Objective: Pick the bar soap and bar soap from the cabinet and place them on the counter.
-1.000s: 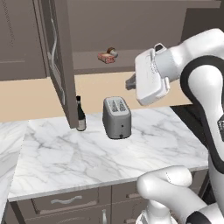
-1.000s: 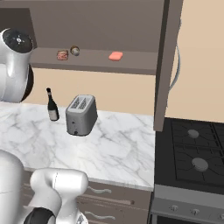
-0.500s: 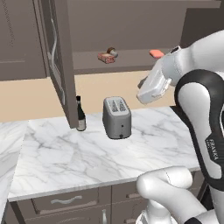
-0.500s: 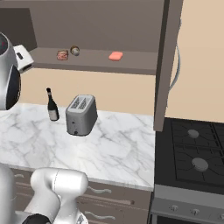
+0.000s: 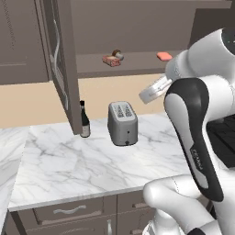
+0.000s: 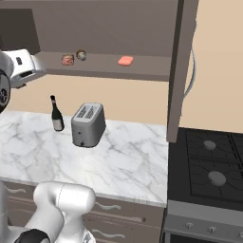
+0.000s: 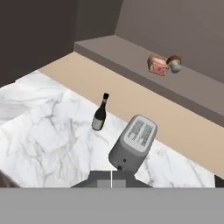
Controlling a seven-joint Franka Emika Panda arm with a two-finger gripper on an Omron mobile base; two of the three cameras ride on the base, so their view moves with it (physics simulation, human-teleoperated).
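Arm: we hold the hand point(image 5: 153, 89) raised above the bench point(image 5: 92, 170), angled down toward the toaster point(image 7: 133, 144).
Jaws: we cannot tell their state.

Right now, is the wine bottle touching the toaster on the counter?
Apart. The hand view shows bare marble counter between the wine bottle and the toaster, and the right base view shows the same gap.

Arm: big white arm point(image 5: 195, 137), bent high up.
Hand: white hand point(image 5: 155, 89) tilted down; fingers hidden, can't tell.
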